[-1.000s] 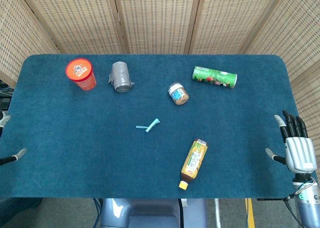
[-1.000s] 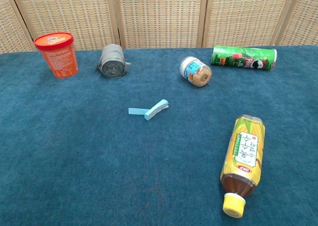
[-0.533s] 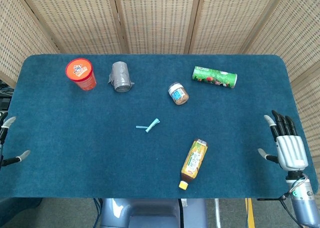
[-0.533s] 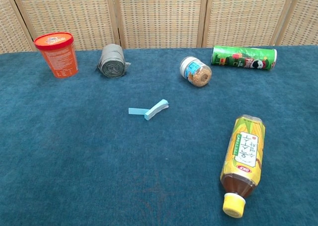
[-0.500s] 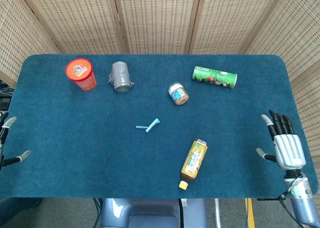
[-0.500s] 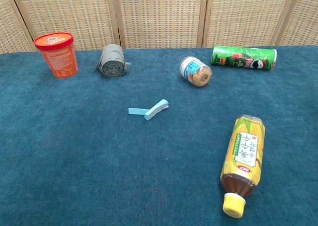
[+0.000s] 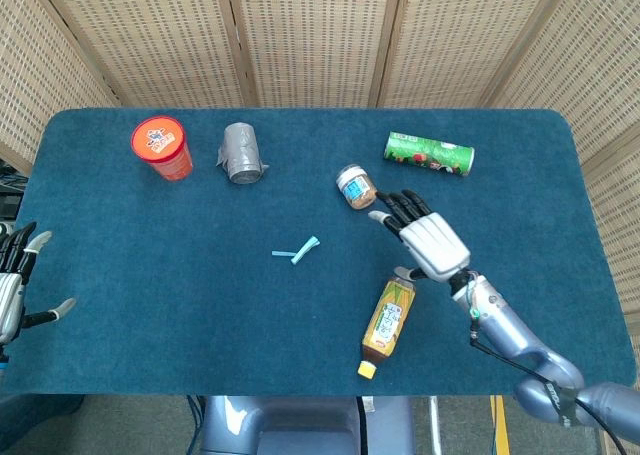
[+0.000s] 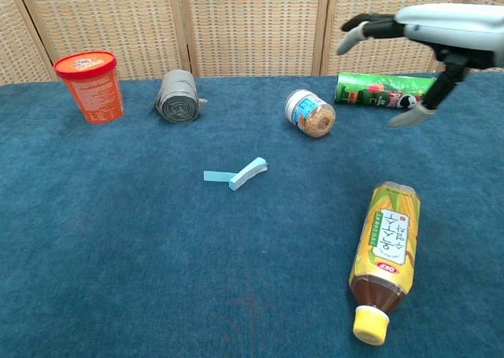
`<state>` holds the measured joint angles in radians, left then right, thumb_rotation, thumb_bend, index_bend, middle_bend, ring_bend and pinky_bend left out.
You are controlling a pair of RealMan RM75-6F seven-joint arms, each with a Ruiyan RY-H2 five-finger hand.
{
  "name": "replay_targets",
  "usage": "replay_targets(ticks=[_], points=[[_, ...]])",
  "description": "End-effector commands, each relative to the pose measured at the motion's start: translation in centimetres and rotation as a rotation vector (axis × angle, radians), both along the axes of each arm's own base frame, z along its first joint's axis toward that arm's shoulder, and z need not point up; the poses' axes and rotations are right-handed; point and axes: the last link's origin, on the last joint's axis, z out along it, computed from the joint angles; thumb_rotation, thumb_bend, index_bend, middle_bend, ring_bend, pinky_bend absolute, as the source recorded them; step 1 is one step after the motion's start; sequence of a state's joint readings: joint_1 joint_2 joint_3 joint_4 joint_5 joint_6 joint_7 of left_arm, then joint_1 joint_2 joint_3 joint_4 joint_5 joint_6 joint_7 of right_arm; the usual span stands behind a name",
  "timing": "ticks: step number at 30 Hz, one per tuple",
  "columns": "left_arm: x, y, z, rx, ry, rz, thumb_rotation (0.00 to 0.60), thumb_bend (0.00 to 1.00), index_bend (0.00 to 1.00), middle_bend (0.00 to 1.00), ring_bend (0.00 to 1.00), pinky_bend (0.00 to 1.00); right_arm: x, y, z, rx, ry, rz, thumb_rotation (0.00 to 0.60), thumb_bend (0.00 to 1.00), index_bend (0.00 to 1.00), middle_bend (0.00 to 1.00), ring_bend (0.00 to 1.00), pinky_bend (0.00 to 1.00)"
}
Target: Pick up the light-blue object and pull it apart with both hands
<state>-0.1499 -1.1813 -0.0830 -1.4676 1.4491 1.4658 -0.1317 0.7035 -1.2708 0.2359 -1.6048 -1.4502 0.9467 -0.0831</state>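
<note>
Centrally, on the blue table (image 7: 150, 275), lies the light-blue object (image 7: 297, 250), a small bent piece, untouched. The right hand (image 7: 425, 235) hovers to its right, well apart, palm down, fingers spread and holding nothing, between a small jar (image 7: 356, 187) and a tea bottle (image 7: 388, 325) lying on its side. The left hand (image 7: 15, 285) sits at the table's left edge, partly cut off; it appears spread and empty. Along the far side are an orange cup (image 7: 161, 147), a grey roll (image 7: 241, 153) and a green chip can (image 7: 429, 153).
</note>
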Motion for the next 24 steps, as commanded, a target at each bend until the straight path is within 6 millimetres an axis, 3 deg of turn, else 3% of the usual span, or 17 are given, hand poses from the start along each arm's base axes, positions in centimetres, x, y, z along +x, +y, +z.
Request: replay_targets(ticks=[1,6,11,15,24], points=[[-0.2,0.2,0.0,0.004,0.006,0.016,0.600,0.00,0.00,0.00,0.00,0.00,3.1,-2.3,-3.0,0.037,0.014,0.039,0.600,0.00,0.23,0.00,0.00,0.00],[-0.5,0.6,-0.1,0.001,0.007,0.036,0.600,0.00,0.00,0.00,0.00,0.00,4.4,-4.6,-6.6,0.043,0.102,0.065,0.600,0.02,0.27,0.00,0.00,0.00],[-0.7,0.9,-0.3,-0.004,0.008,0.053,0.600,0.00,0.00,0.00,0.00,0.00,4.7,-6.2,-9.5,0.039,0.181,0.064,0.600,0.18,0.30,0.00,0.00,0.00],[-0.8,1.1,-0.3,-0.002,0.005,0.063,0.600,0.00,0.00,0.00,0.00,0.00,5.3,-6.5,-11.5,0.053,0.204,0.079,0.600,0.20,0.33,0.01,0.00,0.00],[-1.1,1.4,-0.2,-0.006,0.000,0.079,0.600,0.00,0.00,0.00,0.00,0.00,6.5,-6.4,-13.9,0.065,0.230,0.134,0.600,0.24,0.37,0.03,0.00,0.00]])
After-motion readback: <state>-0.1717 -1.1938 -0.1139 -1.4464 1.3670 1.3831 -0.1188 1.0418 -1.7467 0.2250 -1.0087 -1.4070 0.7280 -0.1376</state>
